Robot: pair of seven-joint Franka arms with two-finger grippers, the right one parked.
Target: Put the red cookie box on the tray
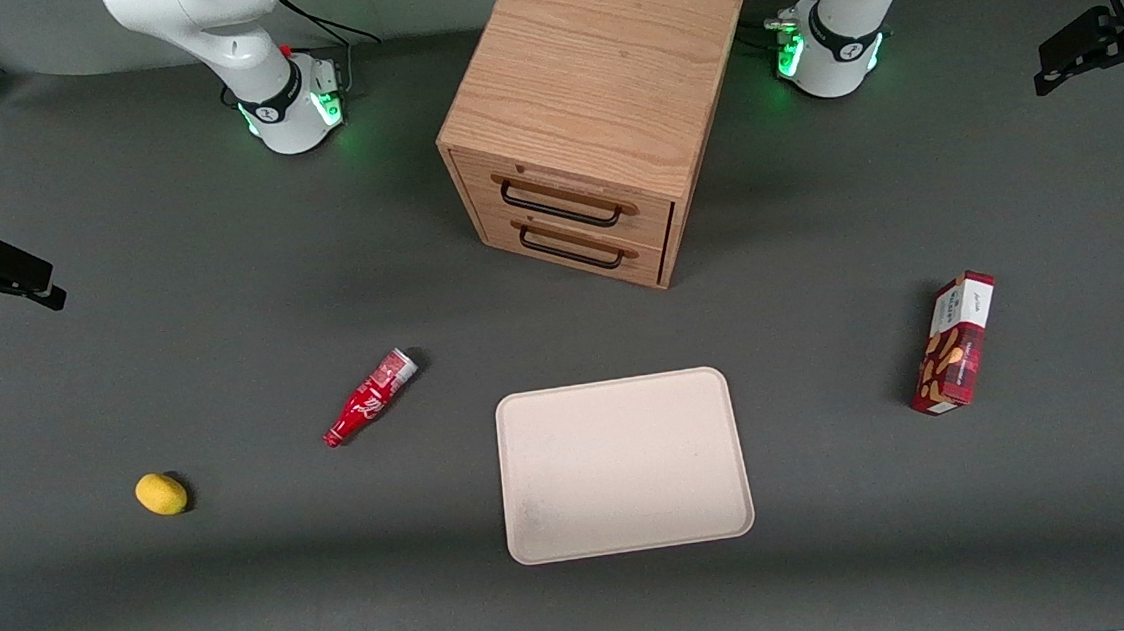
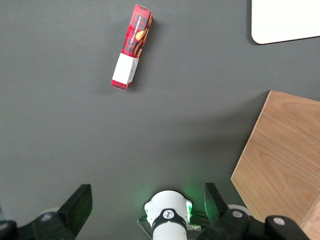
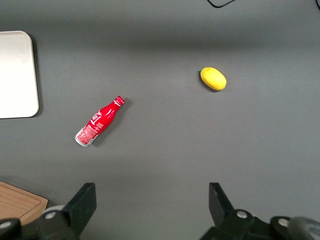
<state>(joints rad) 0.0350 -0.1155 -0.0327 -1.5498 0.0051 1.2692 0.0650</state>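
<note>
The left gripper [image 2: 147,207] hangs high with fingers [image 2: 80,202] spread and empty. The slim red tartan cookie box [image 2: 131,47] lies on the grey counter [image 2: 75,140] well ahead of the fingers, apart from the pale beige rectangular tray [image 1: 624,463]. The approach is not yet begun; next comes descending over the box.

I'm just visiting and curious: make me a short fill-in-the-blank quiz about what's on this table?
1. The red cookie box lies on the ____, not on the tray.
2. The wooden cabinet has ____ drawers with dark handles.
3. The gripper, its fingers ____, hangs high above the table, touching nothing.
4. The lemon is ____ in colour.

Missing words: table; two; open; yellow
</note>
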